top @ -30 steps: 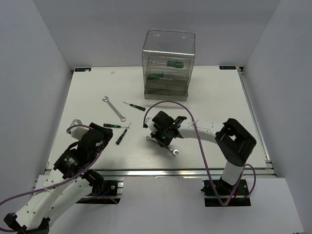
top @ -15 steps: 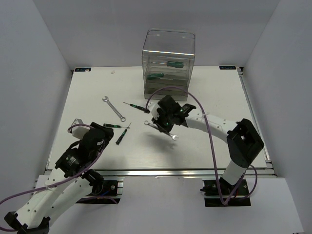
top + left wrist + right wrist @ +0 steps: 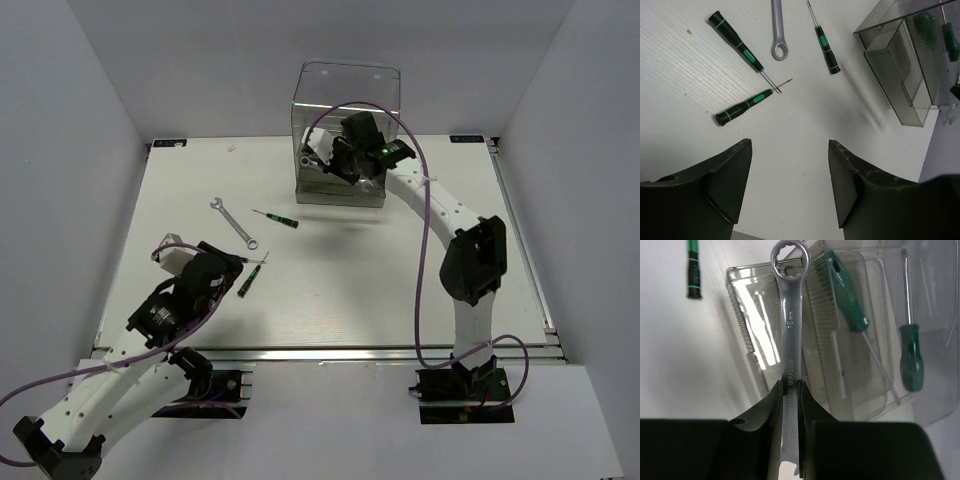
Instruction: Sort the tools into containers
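Observation:
My right gripper [image 3: 328,160] [image 3: 790,385] is shut on a silver wrench [image 3: 790,315] and holds it, ring end forward, in front of the clear drawer box [image 3: 345,130]. In the right wrist view the drawers [image 3: 765,340] lie under the wrench, with two green-handled screwdrivers [image 3: 847,292] [image 3: 911,357] inside. My left gripper [image 3: 225,268] [image 3: 790,145] is open and empty above the table. Ahead of it lie three green-and-black screwdrivers [image 3: 737,42] [image 3: 742,106] [image 3: 826,47] and a second wrench [image 3: 778,30]. These also show in the top view: the wrench [image 3: 233,221] and screwdrivers [image 3: 278,218] [image 3: 248,280].
The drawer box stands at the back centre of the white table [image 3: 420,270], and shows at the right in the left wrist view [image 3: 905,75]. White walls enclose the table on three sides. A small screwdriver handle [image 3: 693,270] lies on the table left of the drawers.
My right arm has lifted the wrench from the middle of the table and carried it back to the drawer box. My left arm has shifted slightly forward.

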Controlling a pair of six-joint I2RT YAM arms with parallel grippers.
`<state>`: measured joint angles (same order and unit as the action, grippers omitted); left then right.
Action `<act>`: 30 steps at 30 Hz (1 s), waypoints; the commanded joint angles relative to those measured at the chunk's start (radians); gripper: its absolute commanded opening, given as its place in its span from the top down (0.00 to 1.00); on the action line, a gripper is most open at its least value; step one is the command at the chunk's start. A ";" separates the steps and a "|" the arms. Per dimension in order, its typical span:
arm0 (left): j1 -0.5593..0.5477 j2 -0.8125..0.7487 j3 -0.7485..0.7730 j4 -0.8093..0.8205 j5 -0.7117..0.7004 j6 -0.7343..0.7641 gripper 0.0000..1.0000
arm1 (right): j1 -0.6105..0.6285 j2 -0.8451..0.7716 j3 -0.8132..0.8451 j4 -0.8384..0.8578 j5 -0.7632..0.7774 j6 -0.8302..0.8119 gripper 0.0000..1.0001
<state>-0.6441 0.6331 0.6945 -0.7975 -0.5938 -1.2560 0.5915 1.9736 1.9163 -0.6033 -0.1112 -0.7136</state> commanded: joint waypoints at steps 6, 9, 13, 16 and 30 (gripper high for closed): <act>0.003 0.033 -0.004 0.067 -0.003 0.029 0.28 | -0.013 0.148 0.147 -0.037 0.047 -0.313 1.00; 0.003 0.048 -0.001 0.078 0.002 0.033 0.28 | -0.021 0.172 0.139 0.000 0.076 -0.340 1.00; 0.003 0.060 -0.003 0.093 0.006 0.043 0.28 | -0.028 0.199 0.139 0.022 0.107 -0.365 1.00; 0.003 0.074 0.000 0.104 0.000 0.049 0.27 | -0.029 0.199 0.128 0.025 0.105 -0.365 0.69; 0.305 0.531 0.214 0.211 0.279 0.289 0.65 | -0.074 0.001 0.133 -0.093 -0.128 -0.065 1.00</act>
<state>-0.4637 1.0958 0.8604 -0.6357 -0.4656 -1.0935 0.5465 2.1414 2.0262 -0.6624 -0.0879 -0.9321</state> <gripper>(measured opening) 0.385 0.036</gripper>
